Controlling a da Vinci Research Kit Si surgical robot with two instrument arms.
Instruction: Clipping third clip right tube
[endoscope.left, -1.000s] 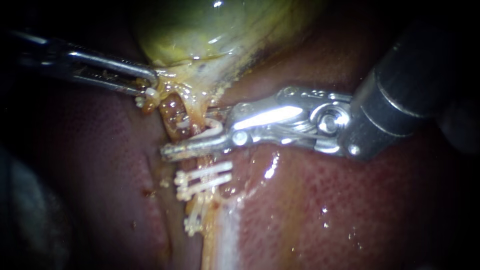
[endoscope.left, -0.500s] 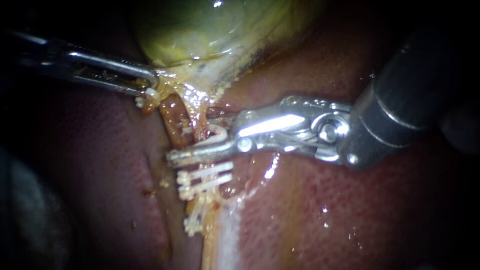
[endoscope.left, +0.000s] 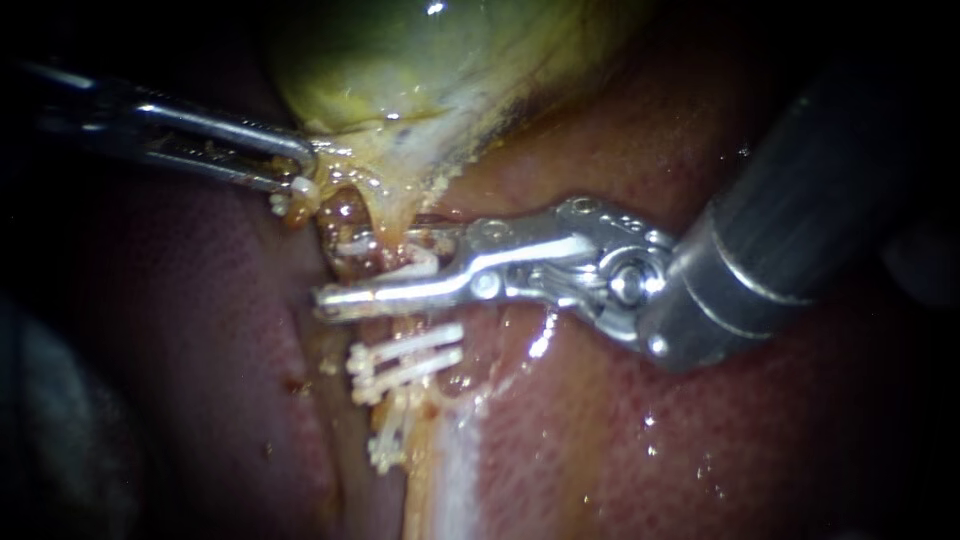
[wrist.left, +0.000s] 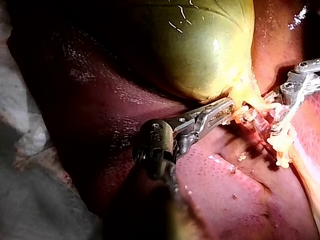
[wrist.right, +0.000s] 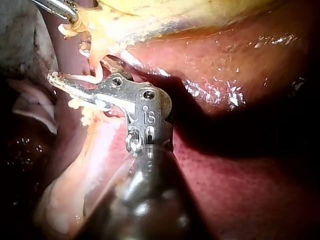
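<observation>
Liver (endoscope.left: 700, 440): the broad red bed under everything.
Gallbladder (endoscope.left: 400, 70): yellow-green, on the far side; its neck narrows toward you into the tubes.
Right instrument (endoscope.left: 370, 268): it enters from the right and lies crosswise to the tube. Its jaws stand apart and hold the white clip open between them. The longer jaw reaches left, past the tube.
Left instrument (endoscope.left: 300, 170): it enters from the left, with its jaws pinching the gallbladder's neck, well clear of your clipping site.
Right tube (endoscope.left: 392, 245): it runs far to near, glistening yellow-brown, and sits between your right jaws. I judge a shift toward the gallbladder remains before the squeeze.
Placed clips (endoscope.left: 408, 352): white bars across the same strand, just nearer than your jaws.
White clip (endoscope.left: 422, 266): curved and unclosed, hooked around the tube.
</observation>
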